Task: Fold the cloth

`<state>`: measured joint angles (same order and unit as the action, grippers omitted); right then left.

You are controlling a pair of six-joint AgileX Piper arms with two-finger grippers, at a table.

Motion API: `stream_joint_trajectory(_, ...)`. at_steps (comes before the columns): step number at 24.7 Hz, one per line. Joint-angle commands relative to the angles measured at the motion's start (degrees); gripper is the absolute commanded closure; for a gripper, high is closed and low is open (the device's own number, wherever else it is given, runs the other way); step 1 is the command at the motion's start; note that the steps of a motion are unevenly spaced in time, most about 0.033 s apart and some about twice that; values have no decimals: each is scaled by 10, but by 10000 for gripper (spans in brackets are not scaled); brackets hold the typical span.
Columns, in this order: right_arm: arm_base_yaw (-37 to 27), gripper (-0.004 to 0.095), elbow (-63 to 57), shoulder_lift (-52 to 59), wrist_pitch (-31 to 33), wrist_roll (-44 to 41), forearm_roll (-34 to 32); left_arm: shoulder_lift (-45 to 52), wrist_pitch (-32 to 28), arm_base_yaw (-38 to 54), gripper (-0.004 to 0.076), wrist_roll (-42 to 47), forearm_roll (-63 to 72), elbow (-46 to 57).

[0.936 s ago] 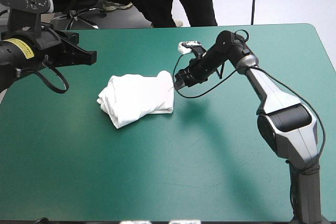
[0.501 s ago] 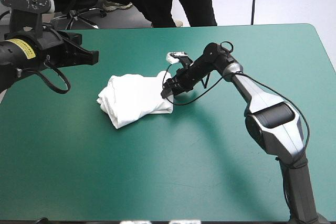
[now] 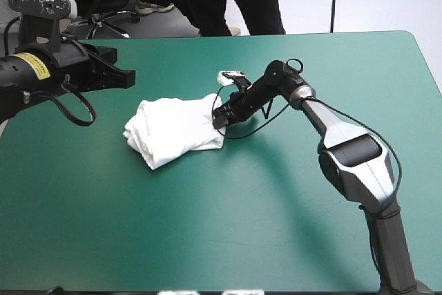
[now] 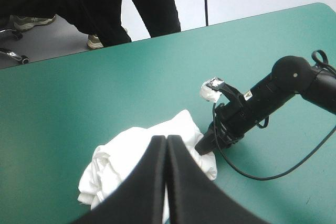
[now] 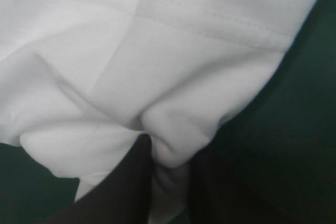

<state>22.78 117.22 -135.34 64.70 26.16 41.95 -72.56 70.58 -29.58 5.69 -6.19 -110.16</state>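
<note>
The T-shirt (image 3: 173, 130) lies as a folded bundle on the table (image 3: 276, 226), left of the middle and nearer the far edge. The right gripper (image 3: 218, 117) sits at the bundle's right end, low over the cover. Its 2 fingers (image 5: 126, 182) are nearly together, pinching a fold of the white cloth between them. The left gripper (image 3: 128, 76) hangs raised above the table's left side, apart from the T-shirt. Its 2 fingers (image 4: 152, 182) are pressed into 1 pointed arch, gripping nothing.
</note>
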Motion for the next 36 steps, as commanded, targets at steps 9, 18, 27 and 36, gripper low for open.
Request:
stream_joint_trajectory(9, -134, 921, -124, 130, 69, -54, -336, 11, 34, -1, 741, 7, 13, -11)
stream_joint_trajectory(18, -439, 921, -385, 336, -37, -61, -381, 11, 34, -1, 741, 7, 34, -11)
stream_joint_trajectory(27, -604, 921, -469, 393, -109, -51, -276, 11, 34, -1, 741, 0, 34, -11)
stream_joint_trajectory(36, -604, 424, -467, 397, -112, -67, -289, 10, 34, -1, 741, -11, 43, -10)
